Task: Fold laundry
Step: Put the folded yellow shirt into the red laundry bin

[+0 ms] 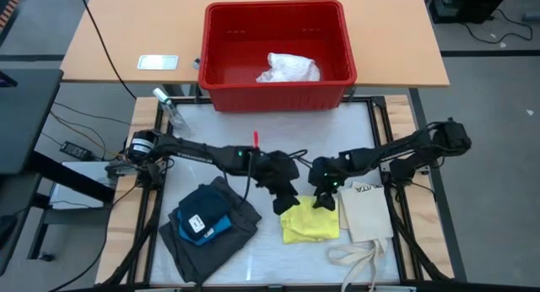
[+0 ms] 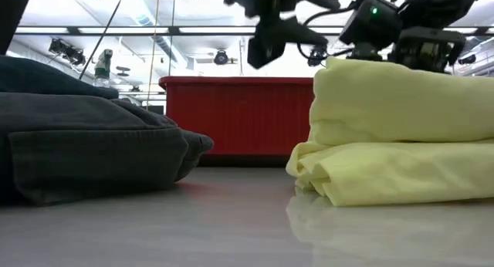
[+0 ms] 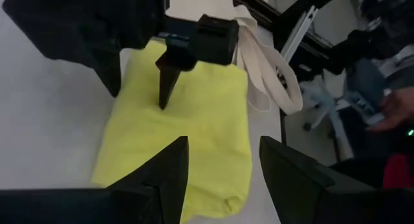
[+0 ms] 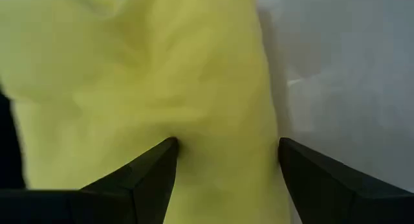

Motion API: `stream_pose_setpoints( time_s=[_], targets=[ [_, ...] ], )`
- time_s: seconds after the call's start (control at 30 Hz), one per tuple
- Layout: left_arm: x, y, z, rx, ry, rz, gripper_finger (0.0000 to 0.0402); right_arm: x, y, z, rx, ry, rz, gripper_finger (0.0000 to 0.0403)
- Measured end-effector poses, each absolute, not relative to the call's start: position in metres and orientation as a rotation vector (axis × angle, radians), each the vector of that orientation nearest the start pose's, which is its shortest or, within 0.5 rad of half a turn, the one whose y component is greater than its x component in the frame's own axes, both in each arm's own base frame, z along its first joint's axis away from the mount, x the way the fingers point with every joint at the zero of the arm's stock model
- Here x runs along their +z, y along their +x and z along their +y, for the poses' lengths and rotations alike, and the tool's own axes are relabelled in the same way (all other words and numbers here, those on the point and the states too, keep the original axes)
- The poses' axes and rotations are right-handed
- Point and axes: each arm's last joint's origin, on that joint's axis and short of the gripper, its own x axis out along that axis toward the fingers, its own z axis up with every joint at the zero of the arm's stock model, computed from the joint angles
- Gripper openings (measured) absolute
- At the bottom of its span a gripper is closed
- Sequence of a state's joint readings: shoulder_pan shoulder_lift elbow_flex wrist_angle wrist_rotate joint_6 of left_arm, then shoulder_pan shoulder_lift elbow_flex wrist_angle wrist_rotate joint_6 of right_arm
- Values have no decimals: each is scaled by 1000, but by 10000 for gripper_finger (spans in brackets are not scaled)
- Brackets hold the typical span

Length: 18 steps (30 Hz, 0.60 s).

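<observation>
A folded yellow cloth [image 1: 310,223] lies flat on the table's near middle, and in the low view [image 2: 401,136] it is a thick stack of layers. My right gripper [image 1: 324,199] is open and stands on the cloth's far part, fingers pointing down [image 3: 136,91]. My left gripper [image 1: 285,199] is open and hangs clear above the cloth's left side [image 3: 223,159], raised in the low view [image 2: 266,35]. Dark grey shorts [image 1: 211,233] lie at the near left with a bright blue piece [image 1: 205,218] on top. A white cloth [image 1: 289,68] sits in the red bin. My right gripper comes at the yellow cloth from above with open fingers on its top layer near the far edge [image 3: 169,114]. One fingertip [image 4: 169,145] stands on the cloth, which gathers in wrinkles there. The other fingertip [image 4: 284,146] is at the cloth's side edge. The cloth stays flat on the table.
A red bin [image 1: 215,81] stands beyond the table's far edge. A cream tote bag [image 1: 369,209] lies right of the yellow cloth, its straps [image 1: 359,258] trailing to the near edge. A small bottle [image 1: 167,102] is at the far left corner. Bare table shows between shorts and yellow cloth.
</observation>
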State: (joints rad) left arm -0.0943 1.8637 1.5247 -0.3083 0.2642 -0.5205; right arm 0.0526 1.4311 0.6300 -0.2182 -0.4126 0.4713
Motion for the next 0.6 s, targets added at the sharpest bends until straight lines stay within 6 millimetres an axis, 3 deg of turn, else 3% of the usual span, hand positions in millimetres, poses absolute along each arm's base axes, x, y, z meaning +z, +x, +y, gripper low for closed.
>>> stream_pose_setpoints(
  time_s=[0.27, 0.37, 0.5, 0.6],
  targets=[
    [233, 409, -74, -183, -581, 766, 192, 122, 257, 43, 266, 609, 1172, 254],
    [233, 408, -81, -137, -608, 757, 192, 111, 259, 49, 266, 618, 1209, 189],
    [239, 409, -88, -113, -623, 727, 192, 102, 265, 53, 349, 660, 1210, 50],
    [240, 409, -91, -116, -631, 726, 192, 100, 267, 53, 324, 693, 1193, 38]
  ],
)
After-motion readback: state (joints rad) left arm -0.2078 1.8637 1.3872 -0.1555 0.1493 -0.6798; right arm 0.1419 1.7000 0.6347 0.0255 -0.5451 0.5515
